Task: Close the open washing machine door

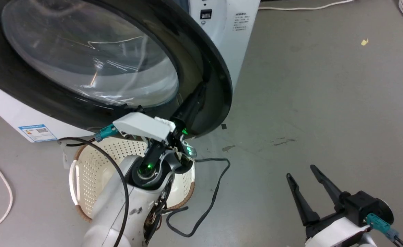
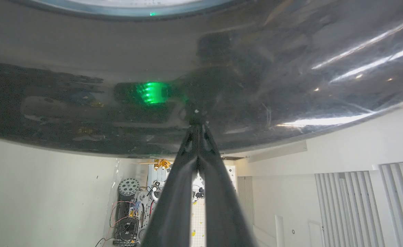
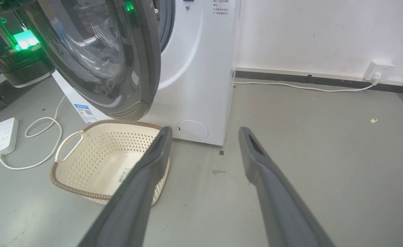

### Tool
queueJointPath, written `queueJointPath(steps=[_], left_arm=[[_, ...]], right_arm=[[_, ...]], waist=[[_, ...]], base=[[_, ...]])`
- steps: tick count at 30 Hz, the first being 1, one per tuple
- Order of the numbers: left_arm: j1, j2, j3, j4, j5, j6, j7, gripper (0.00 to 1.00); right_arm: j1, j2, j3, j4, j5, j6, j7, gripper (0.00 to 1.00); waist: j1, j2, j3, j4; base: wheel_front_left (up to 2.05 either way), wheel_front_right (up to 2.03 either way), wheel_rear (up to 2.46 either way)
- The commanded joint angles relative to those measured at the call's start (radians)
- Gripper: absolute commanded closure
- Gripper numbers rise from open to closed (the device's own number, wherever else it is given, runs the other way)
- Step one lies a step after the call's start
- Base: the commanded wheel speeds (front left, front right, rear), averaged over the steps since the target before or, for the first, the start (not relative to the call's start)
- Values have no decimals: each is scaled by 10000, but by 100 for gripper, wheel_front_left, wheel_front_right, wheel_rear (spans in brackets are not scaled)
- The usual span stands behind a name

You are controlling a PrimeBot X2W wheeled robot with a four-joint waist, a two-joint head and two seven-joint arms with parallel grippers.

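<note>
Left wrist view: washing machine door [image 2: 84, 51] against closed-up left tool [image 2: 197, 124]

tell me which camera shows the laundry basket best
The right wrist view: the basket sits nearly whole below the door. The head view has it partly hidden behind the left arm. The left wrist view faces the door.

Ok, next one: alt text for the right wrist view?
The washing machine door, glossy black with a glass window, stands partly open on the white washing machine. A cream perforated basket sits on the grey floor beneath its lower edge, and the right gripper in the foreground has dark fingers spread apart.
</note>
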Motion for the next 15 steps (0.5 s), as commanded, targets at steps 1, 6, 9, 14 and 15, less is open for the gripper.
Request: queueJointPath(steps=[1, 6, 9, 14, 15], left_arm=[[-111, 26, -38, 21, -128, -45, -99, 100], [293, 26, -158, -293, -46, -46, 5, 100], [994, 94, -225, -845, 595, -46, 267, 25], [2537, 922, -631, -2161, 2389, -47, 130, 0], [2846, 1172, -738, -2419, 2836, -47, -56, 0]], right_arm=[[-169, 61, -24, 45, 60, 8, -74, 0], [-73, 19, -98, 92, 18, 8, -104, 0], [89, -25, -250, 59, 2, 8, -112, 0], [473, -52, -454, -103, -37, 8, -119, 0], [548, -57, -501, -134, -40, 8, -120, 0]], waist=[[-2, -1, -35, 92], [-2, -1, -383, 602], [-2, -1, -756, 1062], [-2, -1, -1375, 1896], [-2, -1, -1491, 2078]], base=[[0, 0, 0], [0, 0, 0], [0, 0, 0], [0, 0, 0], [0, 0, 0]])
